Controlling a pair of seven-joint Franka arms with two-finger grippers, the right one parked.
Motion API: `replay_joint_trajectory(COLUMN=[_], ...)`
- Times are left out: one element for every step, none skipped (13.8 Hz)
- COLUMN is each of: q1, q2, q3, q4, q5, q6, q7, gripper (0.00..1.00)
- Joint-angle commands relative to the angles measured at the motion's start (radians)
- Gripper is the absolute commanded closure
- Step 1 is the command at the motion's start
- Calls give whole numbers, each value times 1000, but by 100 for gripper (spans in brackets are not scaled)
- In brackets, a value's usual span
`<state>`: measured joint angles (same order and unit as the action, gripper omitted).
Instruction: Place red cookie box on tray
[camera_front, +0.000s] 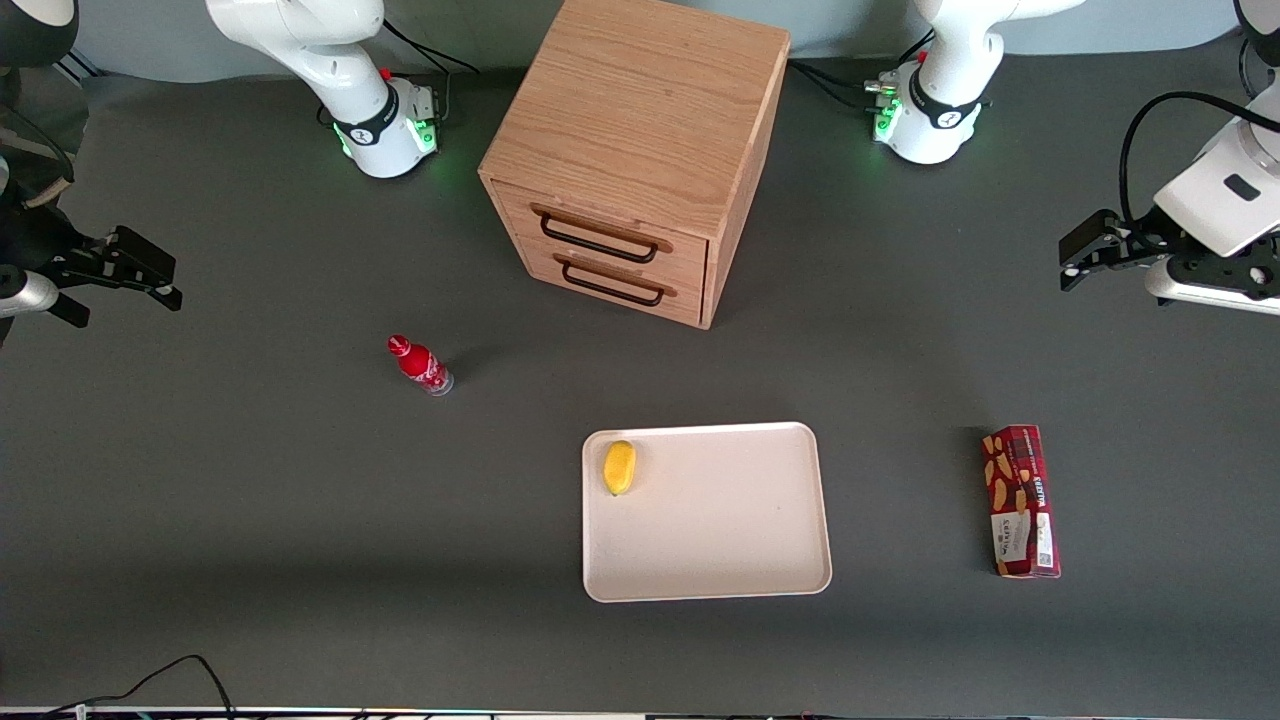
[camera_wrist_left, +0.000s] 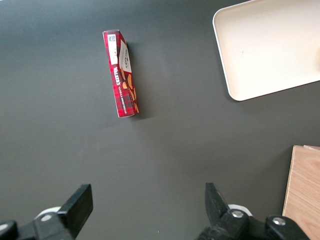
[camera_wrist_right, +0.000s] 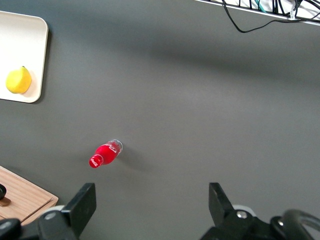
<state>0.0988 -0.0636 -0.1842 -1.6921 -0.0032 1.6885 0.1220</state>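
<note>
Lying flat on the tabletop (camera_front: 300, 520): one cookie box (camera_front: 1022, 501), well apart from one tray (camera_front: 720, 540).
The open, empty hand (camera_wrist_left: 147, 205) hangs above the tabletop, box (camera_wrist_left: 121, 73) in its view; the front and right wrist views show the tray's one lemon (camera_front: 619, 467).

Red cookie box (camera_front: 1021, 501) (camera_wrist_left: 121, 73): long, narrow, dark-red carton with orange-tan cookie pictures and a white label patch at the end nearer the front camera. It lies flat on the dark table, toward the working arm's end, well apart from the tray.

Tray (camera_front: 720, 560) (camera_wrist_left: 235, 65): large, cream-white, rectangular, rounded corners, low raised rim (one small yellow fruit in a corner). It sits flat, mid-table.
</note>
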Motion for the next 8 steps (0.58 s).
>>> replay_joint_trajectory(q1=[-5,-1,4,10,10,10,10,10], q2=[-4,2,5,5,5,5,7,8], q3=[8,12,12,15,17,17,17,17], q4=[24,47,48,49,49,49,52,52], q5=[-9,-12,-9,-9,-11,-11,-9,-6], q6=[-27,-45,-52,-52,-53,-53,-53,-55], q7=[46,60,64,64,59,51,51,64], gripper=[0,0,0,0,0,0,0,0])
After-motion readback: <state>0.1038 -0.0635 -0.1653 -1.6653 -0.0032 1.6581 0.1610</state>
